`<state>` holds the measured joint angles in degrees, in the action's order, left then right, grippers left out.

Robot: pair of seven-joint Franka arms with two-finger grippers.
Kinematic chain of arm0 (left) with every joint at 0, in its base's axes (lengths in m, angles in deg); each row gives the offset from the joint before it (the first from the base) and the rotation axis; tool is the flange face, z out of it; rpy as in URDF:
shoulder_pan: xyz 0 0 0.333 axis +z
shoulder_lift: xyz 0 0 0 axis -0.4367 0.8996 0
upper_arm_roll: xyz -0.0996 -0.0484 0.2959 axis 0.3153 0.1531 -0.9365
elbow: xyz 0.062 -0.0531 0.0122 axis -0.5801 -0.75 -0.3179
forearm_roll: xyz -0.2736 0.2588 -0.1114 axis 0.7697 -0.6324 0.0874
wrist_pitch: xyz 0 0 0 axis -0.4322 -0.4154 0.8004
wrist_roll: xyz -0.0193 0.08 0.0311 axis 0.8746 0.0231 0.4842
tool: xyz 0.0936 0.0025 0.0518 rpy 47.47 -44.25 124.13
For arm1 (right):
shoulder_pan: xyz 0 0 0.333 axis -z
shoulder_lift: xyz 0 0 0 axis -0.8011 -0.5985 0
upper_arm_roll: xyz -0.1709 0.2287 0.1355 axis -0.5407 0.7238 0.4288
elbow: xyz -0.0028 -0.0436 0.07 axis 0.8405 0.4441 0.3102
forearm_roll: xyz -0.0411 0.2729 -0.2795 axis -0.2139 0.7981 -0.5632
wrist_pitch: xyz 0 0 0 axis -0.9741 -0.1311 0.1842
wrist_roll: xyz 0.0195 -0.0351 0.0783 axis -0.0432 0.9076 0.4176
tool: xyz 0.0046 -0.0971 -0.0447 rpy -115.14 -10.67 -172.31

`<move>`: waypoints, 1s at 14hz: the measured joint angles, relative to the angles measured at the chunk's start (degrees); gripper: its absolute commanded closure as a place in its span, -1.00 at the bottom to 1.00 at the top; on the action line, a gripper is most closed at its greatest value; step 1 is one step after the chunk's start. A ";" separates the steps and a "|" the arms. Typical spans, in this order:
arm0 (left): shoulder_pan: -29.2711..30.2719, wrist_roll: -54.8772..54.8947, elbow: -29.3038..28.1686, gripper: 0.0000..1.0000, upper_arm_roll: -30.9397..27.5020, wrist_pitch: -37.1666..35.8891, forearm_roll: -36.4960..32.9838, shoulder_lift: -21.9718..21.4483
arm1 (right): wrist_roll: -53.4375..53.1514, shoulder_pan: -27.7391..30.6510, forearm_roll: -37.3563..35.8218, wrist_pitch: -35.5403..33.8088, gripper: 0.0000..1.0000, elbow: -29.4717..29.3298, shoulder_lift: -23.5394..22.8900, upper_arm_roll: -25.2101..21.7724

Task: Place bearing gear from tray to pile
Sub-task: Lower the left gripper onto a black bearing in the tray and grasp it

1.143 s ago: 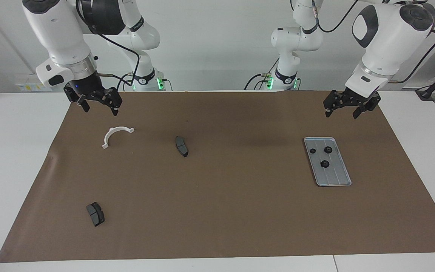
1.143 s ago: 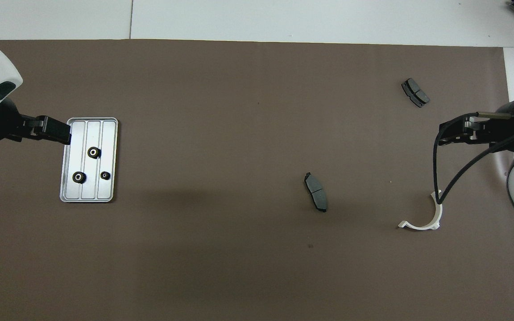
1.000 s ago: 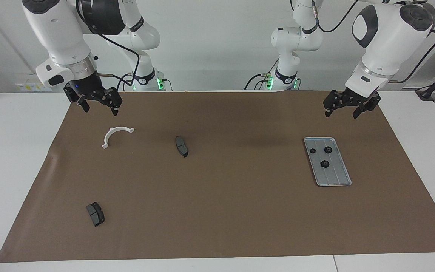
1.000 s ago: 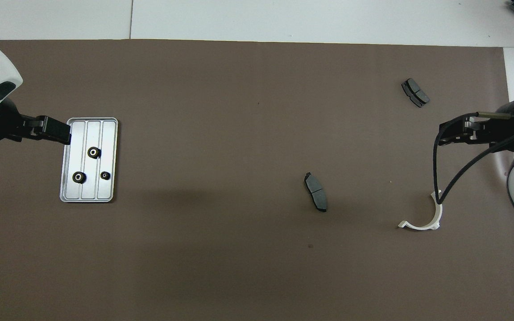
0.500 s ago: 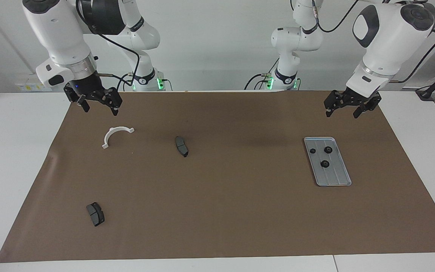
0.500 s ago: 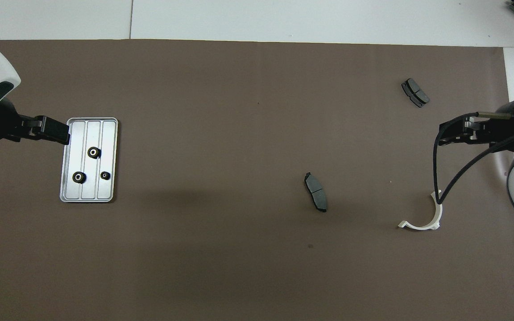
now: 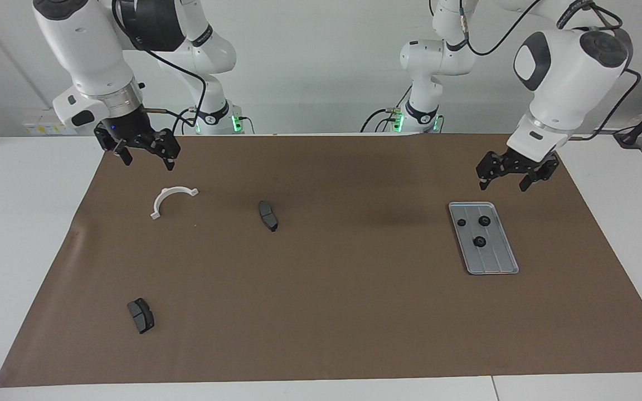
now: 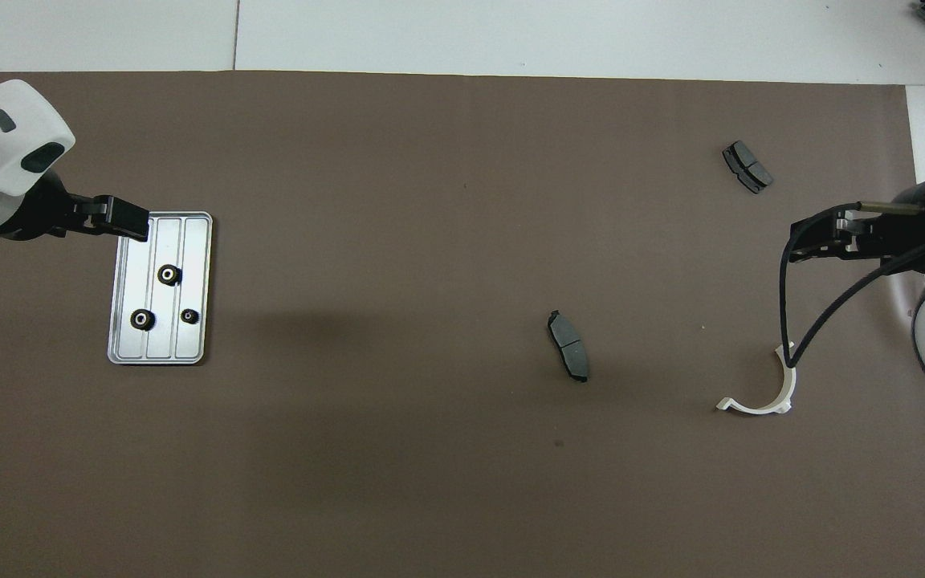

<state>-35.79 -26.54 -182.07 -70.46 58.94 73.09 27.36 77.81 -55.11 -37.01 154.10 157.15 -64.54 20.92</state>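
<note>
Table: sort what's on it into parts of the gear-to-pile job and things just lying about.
Job:
- tray, three black bearing gears on it, e.g.
- pile: white half-ring bracket, two brake pads
- left gripper, open, above the mat just robot-side of the tray

Lying about:
- brown mat
- right gripper, open, waiting above the mat near the bracket

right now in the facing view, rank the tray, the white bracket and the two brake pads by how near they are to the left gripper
From the left gripper, open and raised:
1. tray, at the left arm's end.
2. brake pad mid-table.
3. white bracket, below the waiting right gripper.
4. Second brake pad, farthest from the robots.
</note>
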 measured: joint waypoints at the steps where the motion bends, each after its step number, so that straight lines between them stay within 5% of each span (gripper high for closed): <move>1: 0.29 0.15 -0.41 -1.00 -0.01 2.13 0.00 1.59 | 0.00 0.00 0.00 0.00 -1.00 0.00 0.00 0.00; 10: 3.46 0.85 -11.08 -0.91 -0.16 20.65 0.00 9.94 | 0.00 0.00 0.00 0.00 -1.00 0.00 0.00 0.00; 14: 4.11 0.83 -16.40 -0.51 -0.17 27.54 0.00 11.04 | 0.00 0.00 0.00 0.00 -1.00 0.00 0.00 0.00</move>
<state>-31.68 -25.72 -198.47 -70.63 86.48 73.10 38.41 77.81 -55.11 -37.01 154.10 157.15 -64.54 20.92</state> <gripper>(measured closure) 0.070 0.000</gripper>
